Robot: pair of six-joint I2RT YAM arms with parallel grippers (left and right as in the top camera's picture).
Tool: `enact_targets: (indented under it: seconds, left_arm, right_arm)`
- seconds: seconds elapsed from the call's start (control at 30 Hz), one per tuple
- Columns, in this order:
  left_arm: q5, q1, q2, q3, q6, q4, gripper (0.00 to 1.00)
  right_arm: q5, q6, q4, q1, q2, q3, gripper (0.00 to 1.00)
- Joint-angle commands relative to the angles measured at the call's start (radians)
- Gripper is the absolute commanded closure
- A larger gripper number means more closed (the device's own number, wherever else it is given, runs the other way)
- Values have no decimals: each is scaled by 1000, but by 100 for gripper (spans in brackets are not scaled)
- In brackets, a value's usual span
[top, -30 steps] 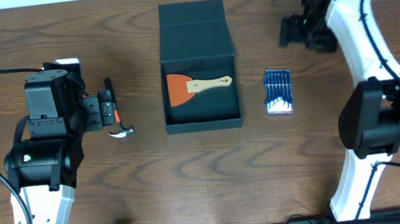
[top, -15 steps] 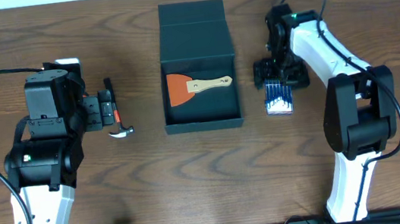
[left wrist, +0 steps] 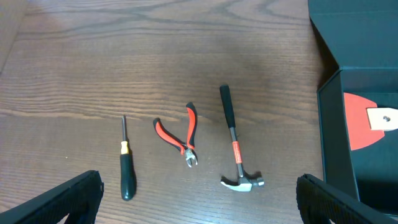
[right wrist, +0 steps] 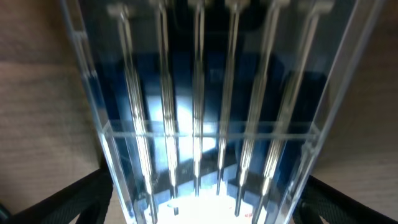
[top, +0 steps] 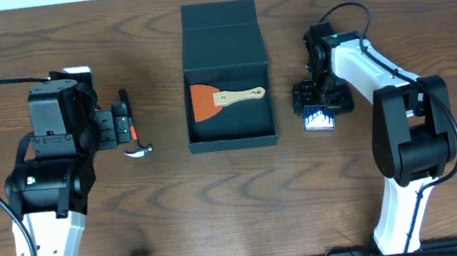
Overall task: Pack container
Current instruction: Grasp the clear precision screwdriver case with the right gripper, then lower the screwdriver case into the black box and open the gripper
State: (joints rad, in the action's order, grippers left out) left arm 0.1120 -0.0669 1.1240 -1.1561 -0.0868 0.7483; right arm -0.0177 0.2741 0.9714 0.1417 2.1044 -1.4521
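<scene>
The dark teal container (top: pixel 233 133) stands open at mid-table with its flap lid laid back. It holds an orange scraper (top: pixel 206 102) with a wooden handle. Its wall also shows in the left wrist view (left wrist: pixel 333 134). My right gripper (top: pixel 322 101) is low over the small blue case of bits (top: pixel 320 120). In the right wrist view the case (right wrist: pixel 199 124) fills the frame and the open fingers (right wrist: pixel 205 208) straddle it. My left gripper (top: pixel 117 127) is open and empty above a hammer (left wrist: pixel 235 149), red-handled pliers (left wrist: pixel 180 132) and a screwdriver (left wrist: pixel 126 168).
In the overhead view only the hammer (top: pixel 137 150) shows beside the left gripper; the pliers and screwdriver are hidden under it. The hand tools lie on bare wood left of the container, and the blue case lies right of it.
My right arm has swung from the far right back of the table in and down onto the blue case of bits. The left arm and the tools have not moved.
</scene>
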Motion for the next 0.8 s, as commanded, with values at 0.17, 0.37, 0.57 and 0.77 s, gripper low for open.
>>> enact_targets:
  seconds: [0.17, 0.37, 0.57, 0.77]
  left_arm:
    - [12, 5, -1, -21, -14, -2, 2]
    - [12, 5, -1, -21, -14, -2, 2]
    - [12, 5, -1, -21, -14, -2, 2]
    - [12, 5, -1, -21, -14, -2, 1]
  right_arm:
    - [9, 3, -97, 4, 25, 52, 31]
    - [-2, 10, -108, 4, 25, 52, 40]
    - [-26, 10, -108, 4, 22, 50, 42]
    - [-37, -5, -77, 4, -33, -11, 59]
